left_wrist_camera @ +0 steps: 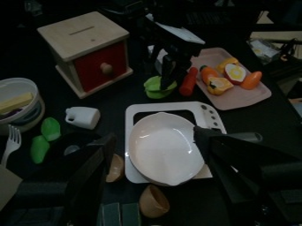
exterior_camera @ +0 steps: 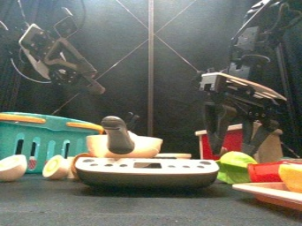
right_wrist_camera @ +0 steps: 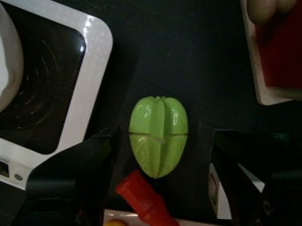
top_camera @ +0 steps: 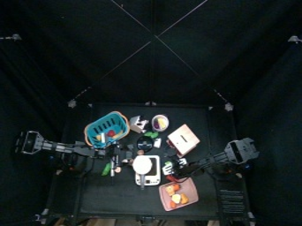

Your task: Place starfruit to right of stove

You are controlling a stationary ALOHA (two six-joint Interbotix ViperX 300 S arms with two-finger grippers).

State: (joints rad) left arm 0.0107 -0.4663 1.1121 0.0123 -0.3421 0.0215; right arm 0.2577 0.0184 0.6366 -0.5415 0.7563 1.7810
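The green starfruit (right_wrist_camera: 158, 132) lies on the black table just to the right of the stove (right_wrist_camera: 48, 79), a pale block with a white pan on it. My right gripper (right_wrist_camera: 165, 141) hangs low over the starfruit, open, with one jaw on each side of it and a gap to each. From the front, the starfruit (exterior_camera: 236, 166) rests beside the stove (exterior_camera: 147, 169), under the right gripper (exterior_camera: 236, 132). My left gripper (exterior_camera: 94, 84) is raised at the left, open and holding nothing.
A pink tray (top_camera: 186, 199) with fruit pieces sits at the front right. A red piece (right_wrist_camera: 144, 199) lies close to the starfruit. A wooden box with a red front (left_wrist_camera: 88, 53) stands behind. A teal basket (exterior_camera: 35, 132) and small toy foods crowd the left.
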